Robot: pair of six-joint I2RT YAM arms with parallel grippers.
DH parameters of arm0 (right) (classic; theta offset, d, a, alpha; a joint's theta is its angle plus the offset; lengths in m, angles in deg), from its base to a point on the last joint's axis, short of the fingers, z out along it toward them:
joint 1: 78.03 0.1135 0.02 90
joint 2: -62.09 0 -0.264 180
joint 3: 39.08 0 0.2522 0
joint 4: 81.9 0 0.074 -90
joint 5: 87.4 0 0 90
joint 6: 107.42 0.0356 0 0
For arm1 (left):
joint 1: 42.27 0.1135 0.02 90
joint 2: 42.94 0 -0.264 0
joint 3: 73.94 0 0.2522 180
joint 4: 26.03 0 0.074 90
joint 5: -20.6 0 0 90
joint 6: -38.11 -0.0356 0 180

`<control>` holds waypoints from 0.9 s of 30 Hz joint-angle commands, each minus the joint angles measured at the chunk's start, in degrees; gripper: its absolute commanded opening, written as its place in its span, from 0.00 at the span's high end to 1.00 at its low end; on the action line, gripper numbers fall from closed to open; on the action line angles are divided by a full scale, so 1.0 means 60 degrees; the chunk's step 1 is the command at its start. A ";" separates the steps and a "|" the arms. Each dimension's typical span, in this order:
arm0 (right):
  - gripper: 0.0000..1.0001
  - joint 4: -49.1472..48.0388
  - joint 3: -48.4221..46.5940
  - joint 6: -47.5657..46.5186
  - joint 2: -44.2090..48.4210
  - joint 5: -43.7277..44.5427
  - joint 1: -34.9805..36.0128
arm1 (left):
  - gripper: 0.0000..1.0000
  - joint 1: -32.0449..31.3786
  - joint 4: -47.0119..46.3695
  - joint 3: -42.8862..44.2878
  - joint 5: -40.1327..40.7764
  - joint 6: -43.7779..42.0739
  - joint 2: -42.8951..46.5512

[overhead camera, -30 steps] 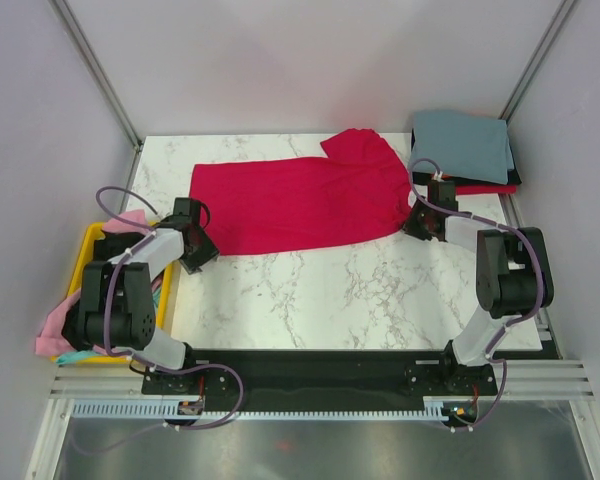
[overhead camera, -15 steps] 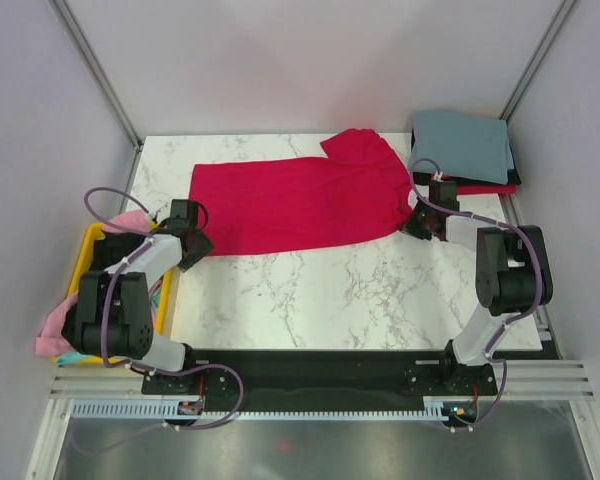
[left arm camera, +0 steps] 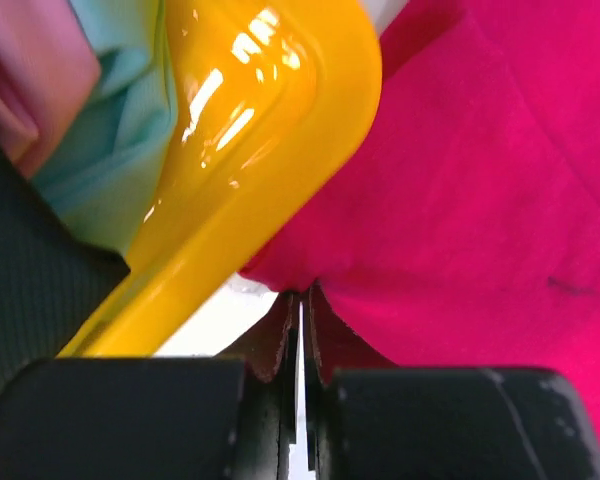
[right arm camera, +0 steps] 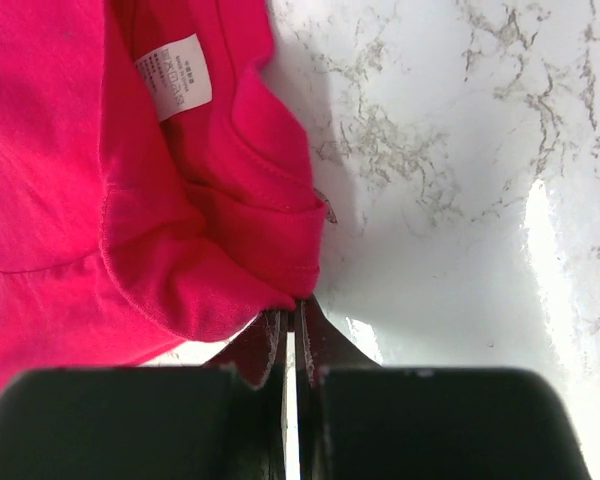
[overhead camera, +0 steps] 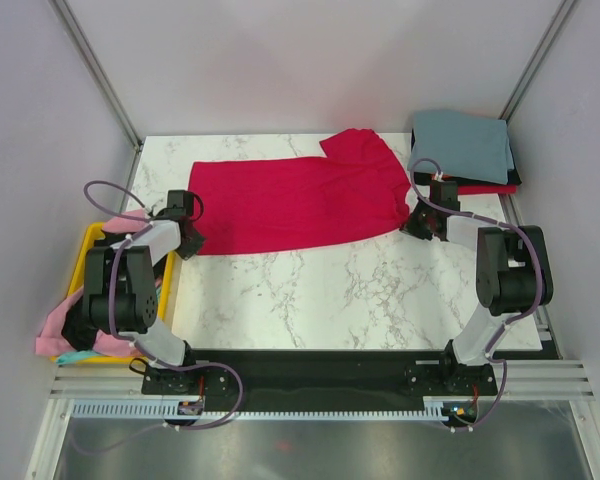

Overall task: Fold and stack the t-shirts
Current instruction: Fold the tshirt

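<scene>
A crimson-red t-shirt (overhead camera: pixel 300 200) lies folded lengthwise across the back of the marble table (overhead camera: pixel 320 290). My left gripper (overhead camera: pixel 186 238) is at the shirt's near left corner, beside the bin. In the left wrist view its jaws (left arm camera: pixel 300 302) are shut, pinching the red cloth (left arm camera: pixel 480 200). My right gripper (overhead camera: pixel 418 224) is at the shirt's near right end. Its jaws (right arm camera: pixel 298 305) are shut on the red hem (right arm camera: pixel 270 265), near the white neck tag (right arm camera: pixel 173 75).
A stack of folded shirts topped by a grey-blue one (overhead camera: pixel 460 145) sits at the back right corner. A yellow bin (overhead camera: pixel 92 245) at the left edge holds pink (overhead camera: pixel 55 325) and teal (left arm camera: pixel 110 150) shirts. The bin's rim (left arm camera: pixel 270 130) is just left of the red shirt's corner.
My left gripper has moved back along the bin to the shirt's left corner and closed on it. The right gripper has closed on the hem without moving.
</scene>
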State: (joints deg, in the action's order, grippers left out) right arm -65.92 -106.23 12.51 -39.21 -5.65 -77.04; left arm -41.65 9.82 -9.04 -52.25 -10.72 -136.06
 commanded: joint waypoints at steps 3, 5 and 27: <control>1.00 0.0187 0.0284 -0.0272 0.0330 0.0716 -0.0648 | 0.98 0.0467 -0.0239 0.0501 0.0073 -0.0035 -0.0286; 1.00 0.0201 0.0270 -0.0272 0.0374 0.0672 -0.0912 | 0.98 0.0482 -0.0239 0.0428 0.0057 -0.0064 -0.0169; 1.00 0.0260 0.2493 0.1031 0.2497 -0.0337 -0.2202 | 0.98 0.0541 0.0508 -0.0860 -0.0982 0.0419 0.2584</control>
State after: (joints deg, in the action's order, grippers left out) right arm -62.45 -94.10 16.97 -27.71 -9.32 -88.82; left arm -39.75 10.84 -12.47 -61.63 -9.82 -125.79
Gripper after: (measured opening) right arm 0.026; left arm 0.027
